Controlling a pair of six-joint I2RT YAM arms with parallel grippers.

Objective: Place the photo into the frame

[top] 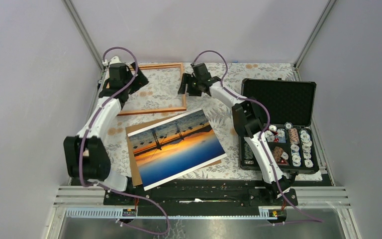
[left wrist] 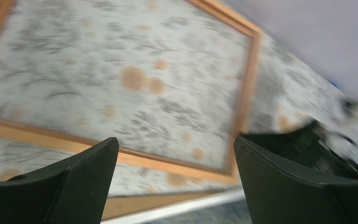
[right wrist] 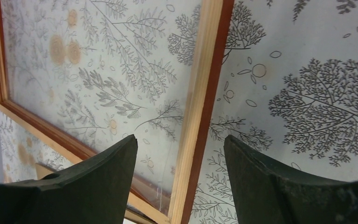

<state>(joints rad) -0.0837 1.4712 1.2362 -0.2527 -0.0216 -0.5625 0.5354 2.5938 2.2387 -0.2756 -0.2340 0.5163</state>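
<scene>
The frame (top: 151, 111) lies flat at the back of the table, thin orange-brown wood around patterned cloth. The photo (top: 176, 147), a bridge at sunset, lies face up nearer the front on a brown backing board (top: 135, 172). My left gripper (top: 140, 82) hovers over the frame's left end, wide open and empty; in its blurred wrist view the gripper (left wrist: 176, 140) is above the frame's rail (left wrist: 121, 156). My right gripper (top: 184, 85) is at the frame's right side. Its wrist view shows this gripper (right wrist: 179, 142) open, straddling the frame's side rail (right wrist: 200, 93) with a gap on both sides.
An open black case (top: 278, 124) of chips stands at the right, beside the right arm. A floral tablecloth (top: 224, 119) covers the table. Grey walls close in the back and both sides. The photo's white edge (left wrist: 177, 207) shows low in the left wrist view.
</scene>
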